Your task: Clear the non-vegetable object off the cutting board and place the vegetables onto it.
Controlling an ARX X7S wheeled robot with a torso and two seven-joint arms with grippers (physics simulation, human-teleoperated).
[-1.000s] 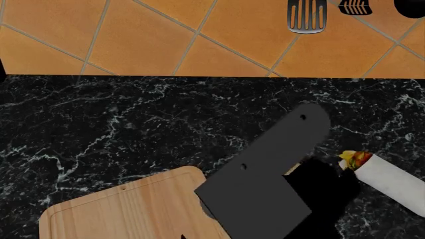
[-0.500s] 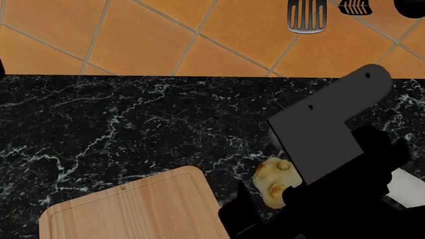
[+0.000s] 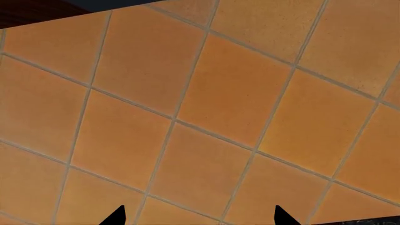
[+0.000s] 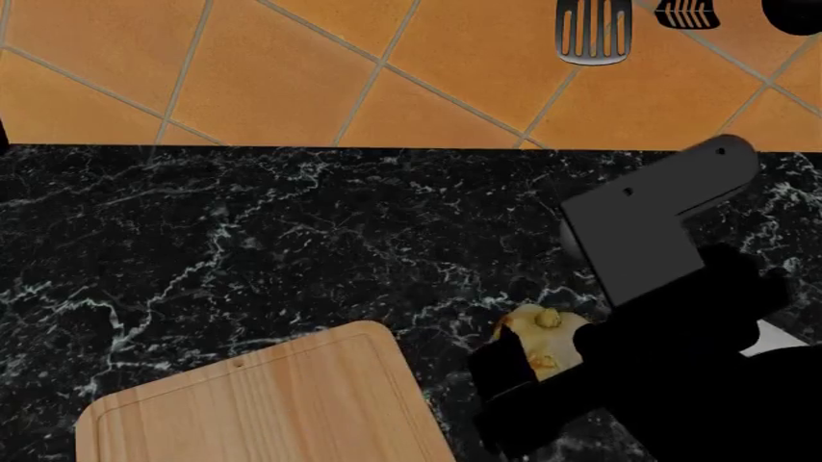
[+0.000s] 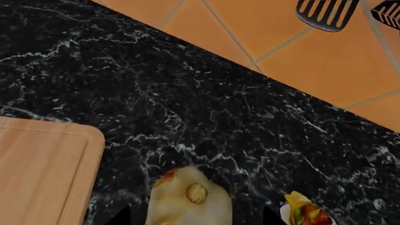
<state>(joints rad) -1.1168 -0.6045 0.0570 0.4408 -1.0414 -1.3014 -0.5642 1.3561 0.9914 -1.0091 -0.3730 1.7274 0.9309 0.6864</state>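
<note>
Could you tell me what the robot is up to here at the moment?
The right gripper is at the pale lumpy bulb, which lies on the black marble counter just off the cutting board; its fingertips straddle the bulb, though a firm grasp cannot be confirmed. The tortilla wrap already lies on the counter beside the bulb, off the board. The visible part of the board is bare. The left gripper points at the orange tiled wall, holding nothing.

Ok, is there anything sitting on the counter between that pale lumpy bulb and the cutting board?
Nothing visible. The pale lumpy bulb lies on the black marble counter beside the cutting board, with only bare counter between them. The wrap lies on the bulb's far side.
</note>
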